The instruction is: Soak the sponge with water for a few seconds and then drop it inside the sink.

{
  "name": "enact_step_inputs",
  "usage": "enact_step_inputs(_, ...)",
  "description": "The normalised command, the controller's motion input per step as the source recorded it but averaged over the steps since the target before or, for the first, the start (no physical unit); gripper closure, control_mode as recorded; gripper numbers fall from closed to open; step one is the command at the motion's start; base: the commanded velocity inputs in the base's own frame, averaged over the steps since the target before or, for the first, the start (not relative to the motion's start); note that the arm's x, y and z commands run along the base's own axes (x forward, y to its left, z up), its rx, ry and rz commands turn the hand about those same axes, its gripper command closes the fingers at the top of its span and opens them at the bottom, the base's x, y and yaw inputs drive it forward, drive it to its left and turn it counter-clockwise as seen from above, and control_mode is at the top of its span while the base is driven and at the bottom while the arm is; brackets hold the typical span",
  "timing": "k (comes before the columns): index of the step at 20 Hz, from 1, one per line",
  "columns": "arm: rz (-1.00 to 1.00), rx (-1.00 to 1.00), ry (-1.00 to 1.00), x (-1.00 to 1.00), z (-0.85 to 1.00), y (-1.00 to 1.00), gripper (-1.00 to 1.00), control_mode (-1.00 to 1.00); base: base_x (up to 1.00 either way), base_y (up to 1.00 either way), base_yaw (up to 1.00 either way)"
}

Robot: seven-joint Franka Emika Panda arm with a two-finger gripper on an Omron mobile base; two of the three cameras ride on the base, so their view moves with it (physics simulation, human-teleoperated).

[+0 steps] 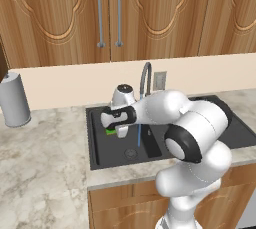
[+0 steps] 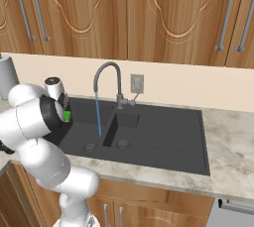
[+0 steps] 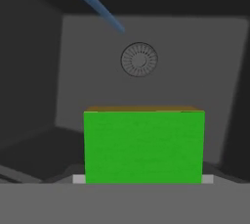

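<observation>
I have the tool (image 1: 116,132) down over the large basin of the sink (image 1: 96,148), its jaws pinching the sponge (image 3: 143,145). Through the hand view the sponge's bright green face sits square in front of me, with a thin yellow-orange layer along its far edge, held up off the basin floor. From the left base view a sliver of that green (image 1: 110,131) shows under the wrist, and from the right base view a small green patch (image 2: 66,116) shows just beside the arm's dark joint.

The water (image 2: 97,114) runs as a thin blue stream from the curved grey faucet (image 2: 108,80) straight down into the large basin. The sponge is near the stream but apart from it: in the left base view the stream (image 1: 139,135) falls just to the faucet side of the tool, and in the hand view it (image 3: 90,2) crosses the upper corner, beyond the sponge. The round drain (image 3: 139,59) lies on the basin floor past the sponge, close to where the stream lands.

Away from the sink, a grey cylindrical canister (image 1: 14,99) stands on the marble surface (image 1: 40,168) against the wall.
</observation>
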Motion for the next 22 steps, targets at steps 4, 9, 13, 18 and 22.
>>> enact_step_inputs(4, 0.00, 0.00, 0.00, 0.31, -0.23, 0.00, 1.00, -1.00, 0.00, 0.00, 0.00)
enact_step_inputs(9, 0.00, 0.00, -0.01, 0.10, -0.35, 0.00, 1.00, -1.00, 0.00, 0.00, 0.00)
enact_step_inputs(13, 0.00, 0.00, -0.05, -0.02, -0.37, 0.00, 1.00, -1.00, 0.00, 0.00, 0.00)
enact_step_inputs(18, 0.00, 0.00, -0.04, 0.00, -0.41, 0.00, 1.00, -1.00, 0.00, 0.00, 0.00)
enact_step_inputs(22, 0.00, 0.00, 0.00, 0.00, -0.28, 0.00, 1.00, -1.00, 0.00, 0.00, 0.00)
